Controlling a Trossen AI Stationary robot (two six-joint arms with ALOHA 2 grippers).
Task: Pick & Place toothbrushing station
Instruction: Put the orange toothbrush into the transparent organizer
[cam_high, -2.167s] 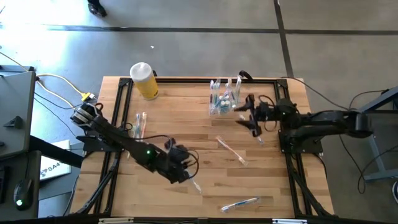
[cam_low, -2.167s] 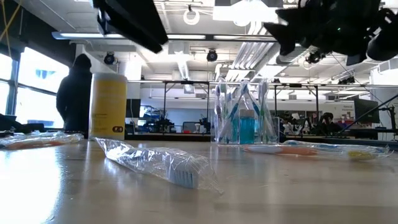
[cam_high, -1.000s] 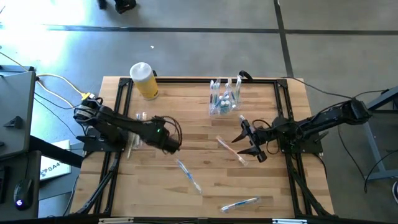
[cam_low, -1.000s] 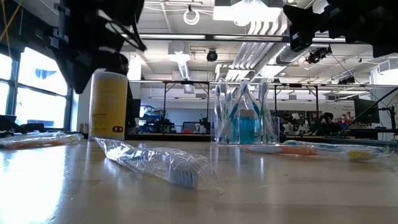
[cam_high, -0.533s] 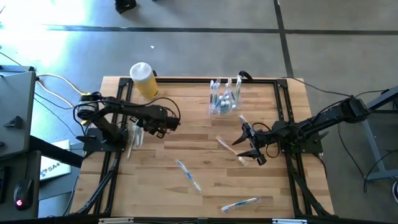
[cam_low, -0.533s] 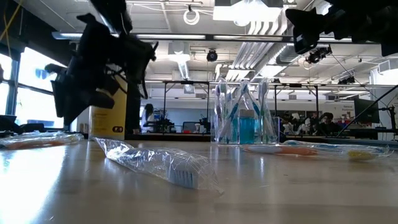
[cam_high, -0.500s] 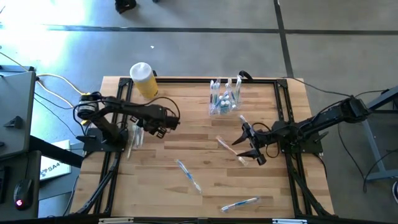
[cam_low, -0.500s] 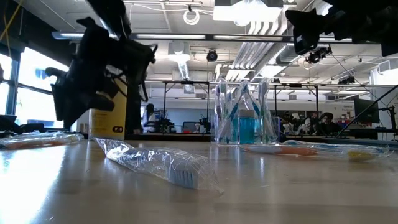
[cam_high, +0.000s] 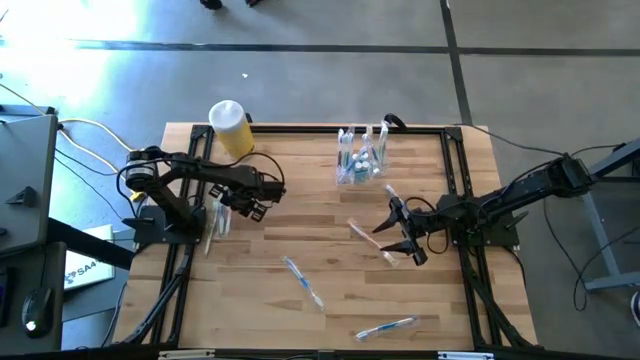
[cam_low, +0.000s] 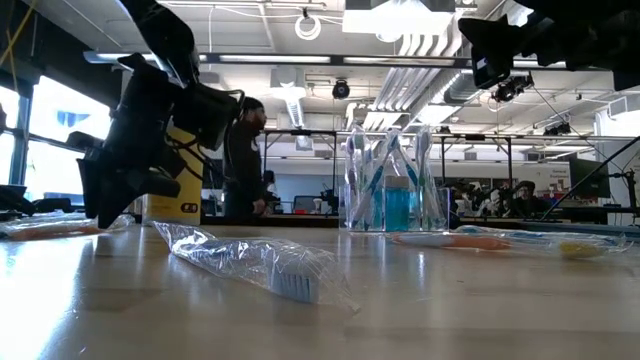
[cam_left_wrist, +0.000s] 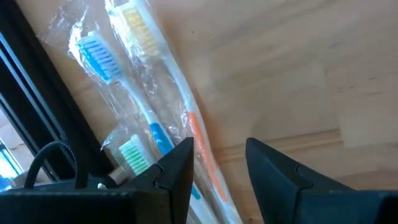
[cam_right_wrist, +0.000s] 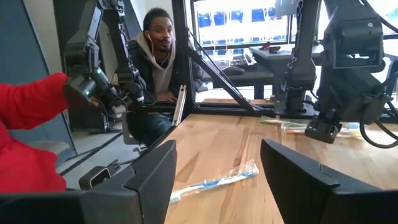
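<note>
- My left gripper (cam_high: 243, 203) hangs low at the table's left edge, fingers parted with nothing between them, right over a bundle of wrapped toothbrushes (cam_high: 217, 210).
- Left wrist view: that bundle holds a blue-bristle brush (cam_left_wrist: 98, 53), a yellow-bristle brush (cam_left_wrist: 142, 34) with an orange handle section, and a green-bristle brush (cam_left_wrist: 131, 152), each in crinkly clear film.
- I judge these very light, with stiff thin handles but slick loose wrappers; the film may slide or come up alone. I'd pinch across one handle mid-length, not the bristle end or loose film, and expect neighbours to drag along.
- Yellow cylinder container (cam_high: 232, 128) with a white top lies at the far-left corner; not part of the job.
- One wrapped toothbrush (cam_high: 303, 282) lies alone mid-table toward the near side; the low view shows its puffy, glossy wrapper (cam_low: 255, 262).
- Clear plastic cup (cam_high: 358, 160) sits far-centre, holding upright brushes and a teal tube (cam_low: 396, 210); thin-walled, and I judge it easy to tip.
- Another wrapped brush (cam_high: 371, 242) lies diagonal, just beside my right gripper.
- A blue-handled wrapped brush (cam_high: 385, 327) lies near the front edge.
- My right gripper (cam_high: 400, 231) hovers right of centre, jaws spread wide, empty.
- Table (cam_high: 330, 215) is smooth pale wood planking, so flat brushes give little edge to get under.
</note>
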